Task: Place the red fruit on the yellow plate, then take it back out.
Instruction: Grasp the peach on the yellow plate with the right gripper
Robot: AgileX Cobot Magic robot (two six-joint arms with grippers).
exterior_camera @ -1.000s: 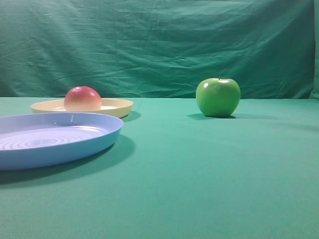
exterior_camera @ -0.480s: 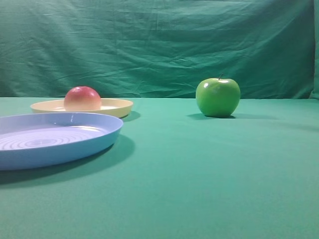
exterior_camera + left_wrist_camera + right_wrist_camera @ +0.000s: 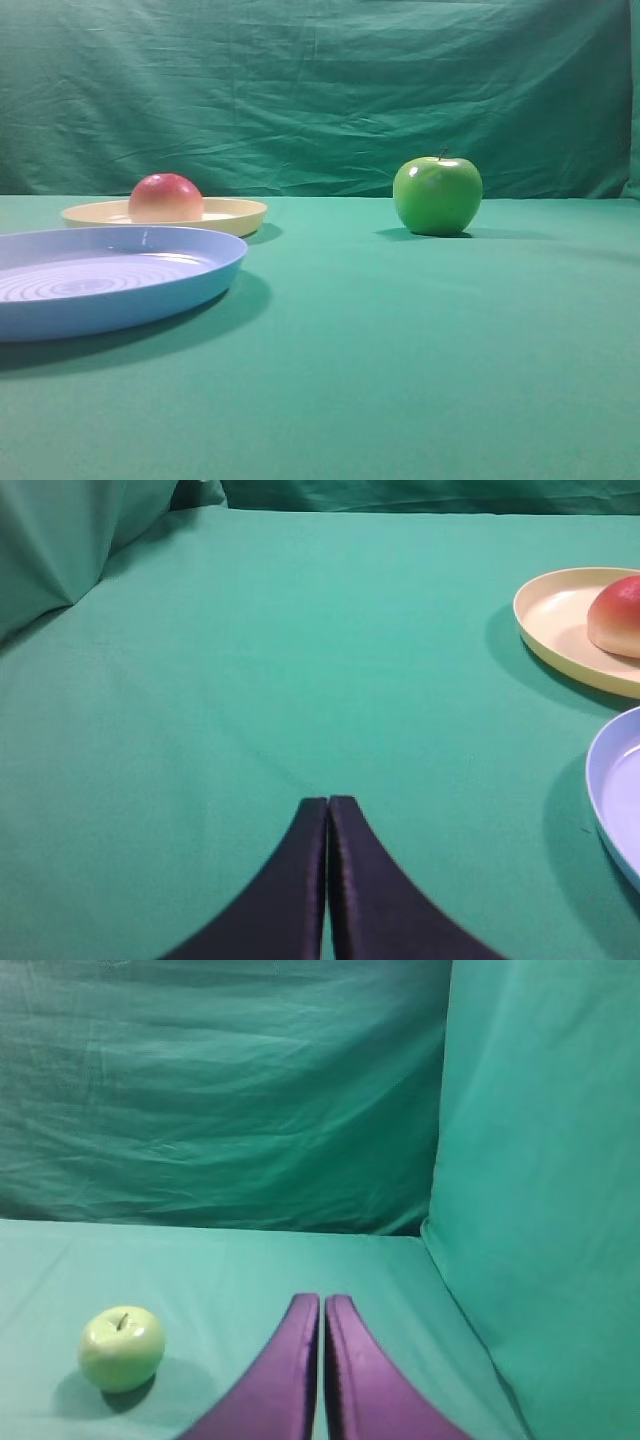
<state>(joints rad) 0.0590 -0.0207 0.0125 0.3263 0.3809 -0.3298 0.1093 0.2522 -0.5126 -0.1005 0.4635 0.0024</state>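
Green cloth covers the table (image 3: 400,380) and hangs as a backdrop behind it. Nearest the front edge, at the left, lies the light blue plate (image 3: 150,290), ridged inside and bare. Behind it, toward the far left of the table, the yellow plate (image 3: 235,213) carries the red fruit (image 3: 165,198), which rests inside the rim, unheld. Well apart to the right, near the far edge, stands the green apple (image 3: 437,195), upright with its stem up.

Left gripper (image 3: 328,805): fingers pressed together, holding nothing, hovering over bare cloth with the yellow plate ahead and to its right. Right gripper (image 3: 322,1302): fingers together, holding nothing, aimed past the green apple toward the backdrop.

Judged status: the placing step appears complete; the removal step is not yet begun. The next move calls for the left arm, the nearer one, to part its fingers, travel right to the yellow plate, straddle the red fruit, clamp, lift clear of the rim and set it on the cloth.
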